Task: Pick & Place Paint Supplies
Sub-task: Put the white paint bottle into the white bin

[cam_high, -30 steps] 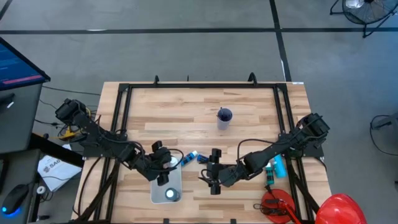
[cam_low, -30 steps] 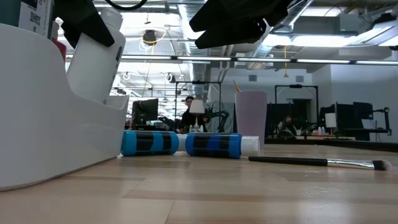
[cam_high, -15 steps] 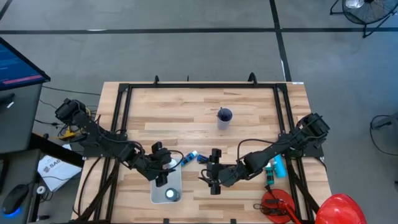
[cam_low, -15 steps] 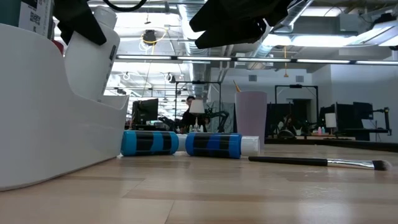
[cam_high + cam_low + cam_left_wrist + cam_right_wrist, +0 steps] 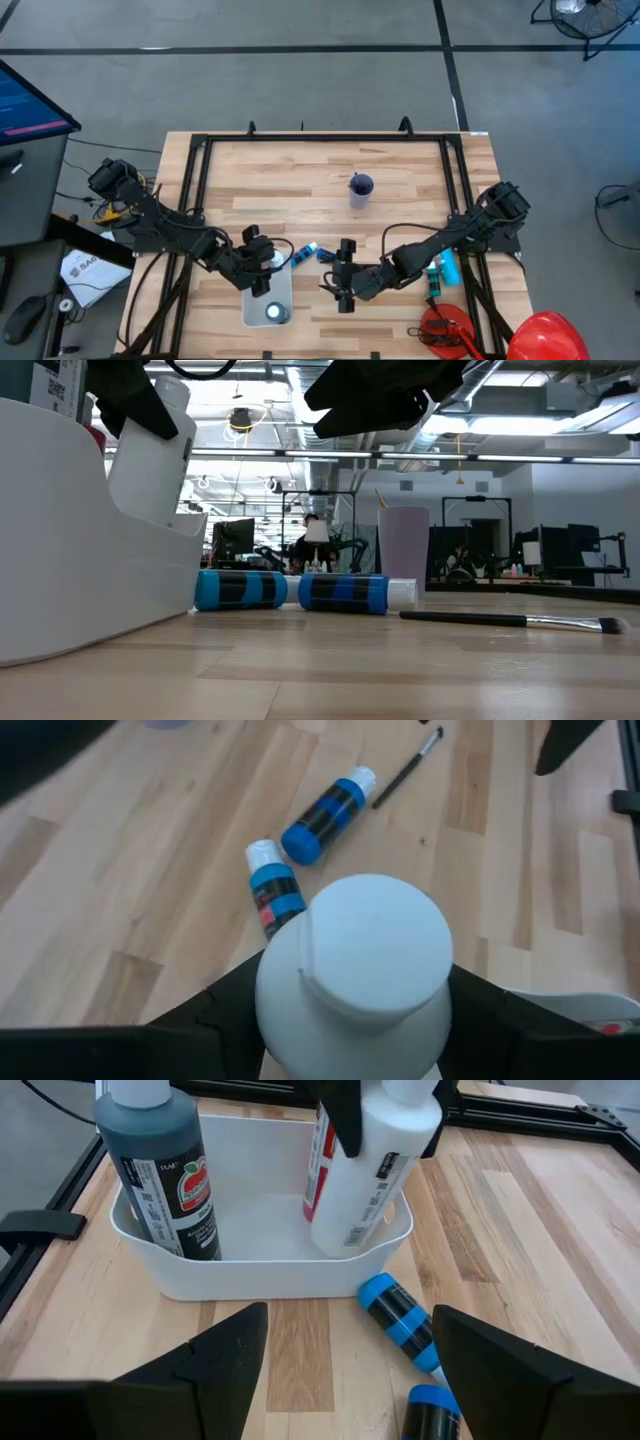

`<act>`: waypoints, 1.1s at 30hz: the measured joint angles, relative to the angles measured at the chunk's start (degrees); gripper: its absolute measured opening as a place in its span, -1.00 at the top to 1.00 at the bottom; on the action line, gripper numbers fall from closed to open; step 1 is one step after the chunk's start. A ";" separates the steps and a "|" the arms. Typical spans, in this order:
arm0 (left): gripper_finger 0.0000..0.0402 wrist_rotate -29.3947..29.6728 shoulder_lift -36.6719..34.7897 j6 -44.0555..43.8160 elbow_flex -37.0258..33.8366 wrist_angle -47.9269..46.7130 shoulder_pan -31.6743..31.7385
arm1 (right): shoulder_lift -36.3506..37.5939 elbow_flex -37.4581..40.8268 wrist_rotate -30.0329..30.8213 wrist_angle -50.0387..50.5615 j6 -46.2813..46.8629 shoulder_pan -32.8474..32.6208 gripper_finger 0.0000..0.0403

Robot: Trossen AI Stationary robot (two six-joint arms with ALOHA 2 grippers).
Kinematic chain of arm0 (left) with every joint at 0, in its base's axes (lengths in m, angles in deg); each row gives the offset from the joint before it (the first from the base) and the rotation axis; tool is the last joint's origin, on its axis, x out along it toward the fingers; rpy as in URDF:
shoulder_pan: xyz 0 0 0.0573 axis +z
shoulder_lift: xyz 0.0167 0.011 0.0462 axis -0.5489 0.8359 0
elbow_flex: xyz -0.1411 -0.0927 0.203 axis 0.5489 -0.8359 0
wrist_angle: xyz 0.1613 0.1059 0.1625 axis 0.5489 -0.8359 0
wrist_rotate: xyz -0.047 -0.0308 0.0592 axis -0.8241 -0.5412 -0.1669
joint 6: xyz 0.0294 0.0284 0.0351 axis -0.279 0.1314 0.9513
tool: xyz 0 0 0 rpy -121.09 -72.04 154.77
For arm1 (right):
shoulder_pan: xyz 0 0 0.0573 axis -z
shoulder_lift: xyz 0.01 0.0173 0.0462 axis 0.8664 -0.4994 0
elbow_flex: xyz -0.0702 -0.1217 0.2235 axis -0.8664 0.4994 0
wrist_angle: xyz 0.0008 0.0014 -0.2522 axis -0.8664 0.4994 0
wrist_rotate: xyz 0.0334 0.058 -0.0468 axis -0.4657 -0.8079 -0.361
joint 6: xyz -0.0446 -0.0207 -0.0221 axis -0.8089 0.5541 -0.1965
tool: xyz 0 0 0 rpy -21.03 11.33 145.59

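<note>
A white paint bottle (image 5: 375, 1170) with a white cap (image 5: 352, 950) stands tilted in the white bin (image 5: 190, 1270), and my left gripper (image 5: 262, 264) is shut on it. A dark bottle (image 5: 160, 1170) stands upright in the same bin. Two blue bottles (image 5: 325, 815) (image 5: 273, 890) lie on their sides on the table beside the bin. A thin dark brush (image 5: 510, 620) lies past them. My right gripper (image 5: 345, 280) hovers open above the table to the bin's right, with nothing between its fingers (image 5: 225, 1360). My left gripper pinches the white bottle's upper body (image 5: 275, 1010), just under the cap, between its two fingers (image 5: 225, 1010). The fingers slant down at it from the table's left side. The bottle leans, cap up, with its lower end inside the bin. The bin's wall hides whether its bottom rests there.
A purple cup (image 5: 361, 189) with a brush in it stands toward the table's far side. A teal bottle (image 5: 447, 268) lies by the right frame rail. A big red rounded thing (image 5: 545, 335) and a red object (image 5: 445, 330) sit at the near right corner.
</note>
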 joint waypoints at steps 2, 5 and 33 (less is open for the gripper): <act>-0.05 0.35 0.00 -0.02 0.00 0.02 0.00 | 0.00 0.02 0.00 -1.23 0.13 0.10 -0.37; -0.05 0.48 0.00 -0.04 -0.02 0.20 0.00 | -0.02 0.02 -0.04 -4.40 -1.40 0.44 -0.37; -0.06 2.03 0.04 1.33 -0.08 3.86 -0.13 | -18.80 -0.04 -0.60 -40.36 -1.78 8.27 -0.37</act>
